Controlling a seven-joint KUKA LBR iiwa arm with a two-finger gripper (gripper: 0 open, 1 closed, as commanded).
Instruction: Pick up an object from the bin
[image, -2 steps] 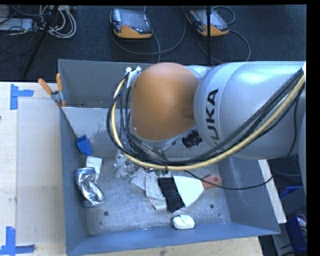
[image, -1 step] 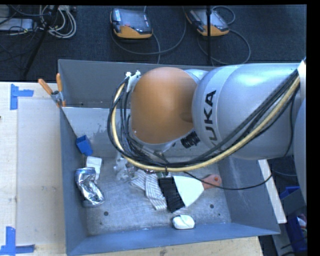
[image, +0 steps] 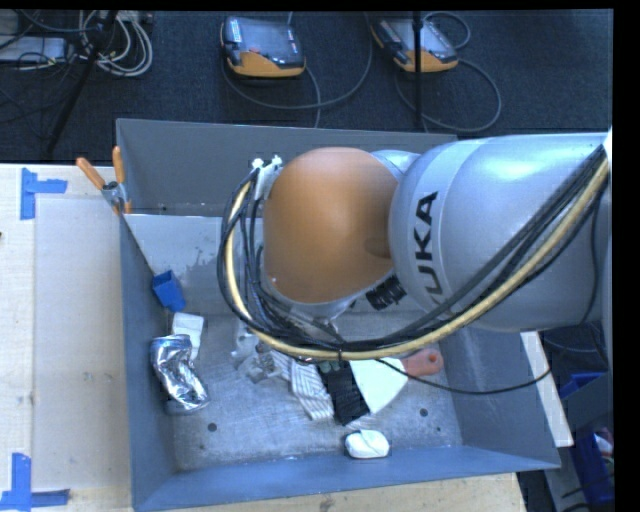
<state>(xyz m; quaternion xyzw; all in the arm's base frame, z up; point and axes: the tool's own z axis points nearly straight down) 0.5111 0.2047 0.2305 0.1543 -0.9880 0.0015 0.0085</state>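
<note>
Looking down in the camera view and taking the crumpled foil lump (image: 178, 373) as landmark. Seeing the foil lying shiny and creased on the floor of the grey metal bin (image: 330, 478), close to the left wall.

Finding a small, flat-sided white box (image: 187, 327) just above the foil. Finding a hard-edged blue block (image: 168, 290) above that again, resting by the sloping left wall.

Noting bare, scuffed floor running below and to the right of the foil toward the near wall, giving the widest open room for moving.

Spotting the gripper (image: 257, 357) right of the foil, a grey metal end hanging low beneath the arm's rounded orange cover (image: 325, 220) and looping cables, near the foil but apart from it. Not being able to tell the gripper's state, spread or closed, nor which thing is being reached for.

Finding a limp checked cloth (image: 308, 388) just right of the gripper and further from the foil, the nearest thing to that metal end. Seeing the cloth touching a black bristly brush (image: 343, 392), with a flat white sheet (image: 380, 382) and a reddish handle (image: 420, 363) beyond.

Seeing a smooth white oval lump (image: 367, 444) well right of the foil and lower, lying alone close to the near wall.
</note>
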